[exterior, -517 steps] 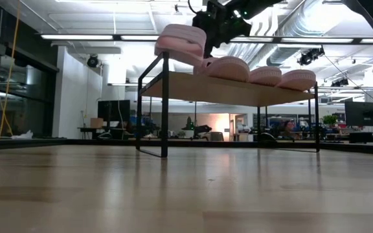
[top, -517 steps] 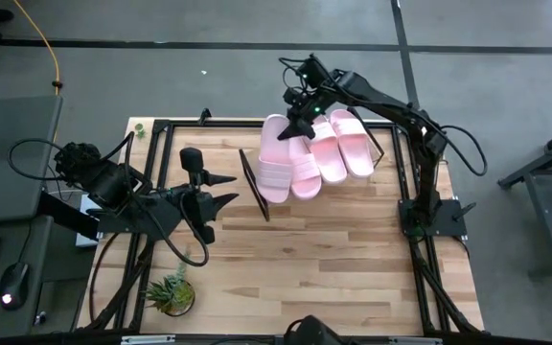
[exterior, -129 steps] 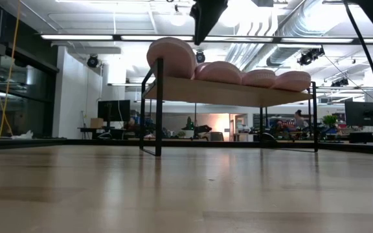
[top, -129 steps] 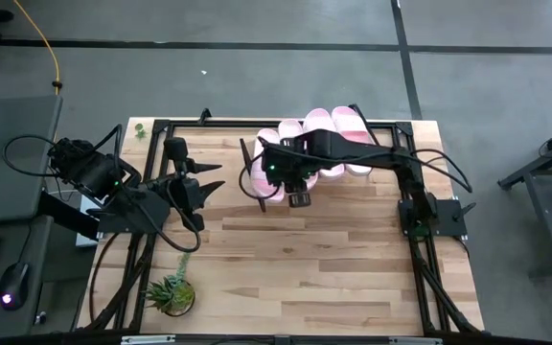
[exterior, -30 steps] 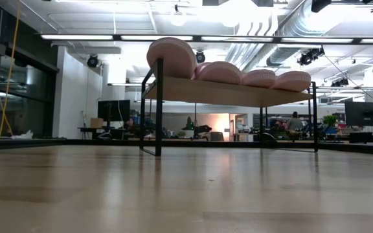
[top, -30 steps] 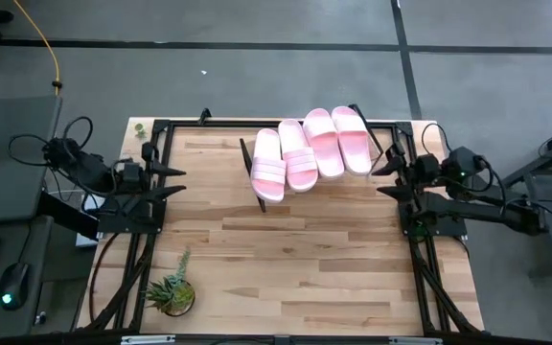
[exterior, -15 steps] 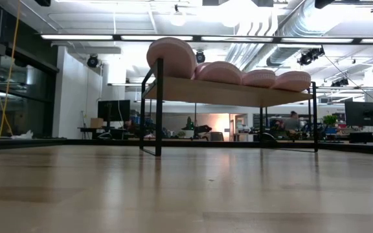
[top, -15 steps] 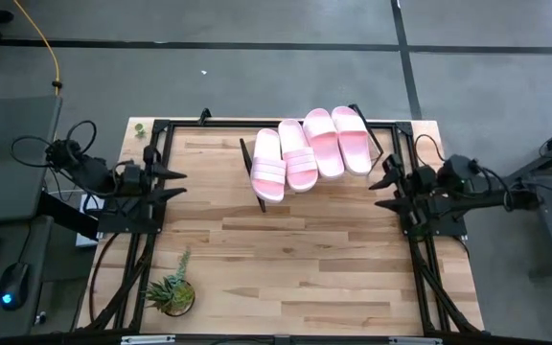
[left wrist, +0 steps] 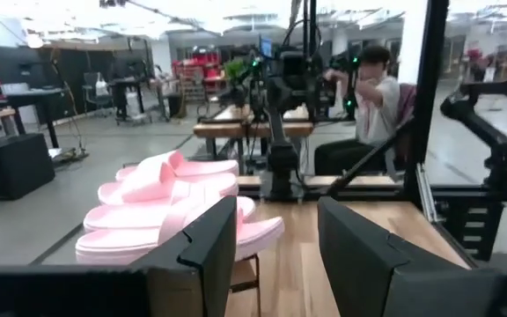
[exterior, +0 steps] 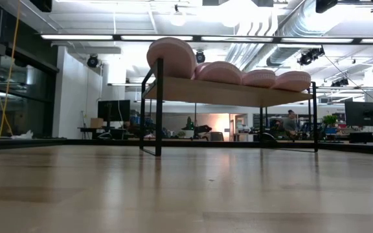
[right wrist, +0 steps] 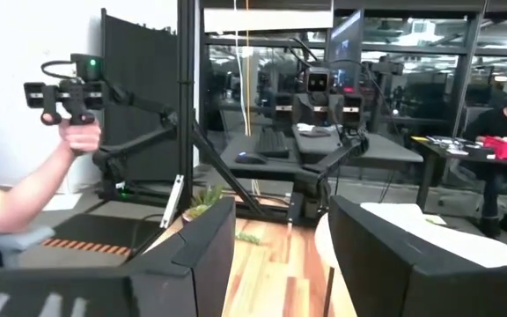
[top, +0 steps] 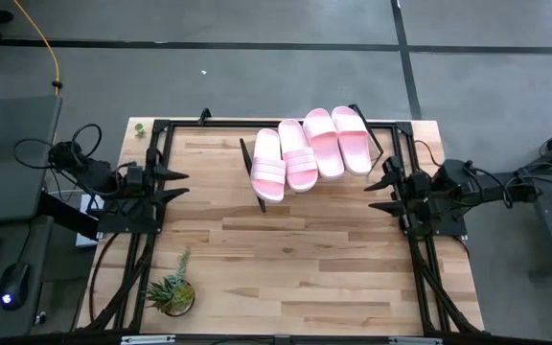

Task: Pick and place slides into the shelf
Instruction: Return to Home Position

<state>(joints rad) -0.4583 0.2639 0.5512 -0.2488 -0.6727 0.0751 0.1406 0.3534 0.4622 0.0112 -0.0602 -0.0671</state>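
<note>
All four slides [top: 310, 153] lie side by side on the shelf [exterior: 232, 94] at the far edge of the table [top: 295, 259]; none is left on the tabletop, so I judge the picking and placing done and the step in hand to be parking the arms.

The left gripper [top: 182, 184] sits tucked in at the left table edge, well apart from the shelf; in its wrist view the jaws stand spread with nothing between them, looking across at the slides. The right gripper [top: 374, 192] sits at the right table edge, near the shelf's right end but not touching it; its jaws are parted and empty too.

In the low view the slide at the left end [exterior: 171, 57] rides higher than the other three, right over the corner post; it seems settled.

The next move calls for little, I think: bring each arm to rest at its base; keep the right one clear of the shelf frame; grasp nothing.
</note>
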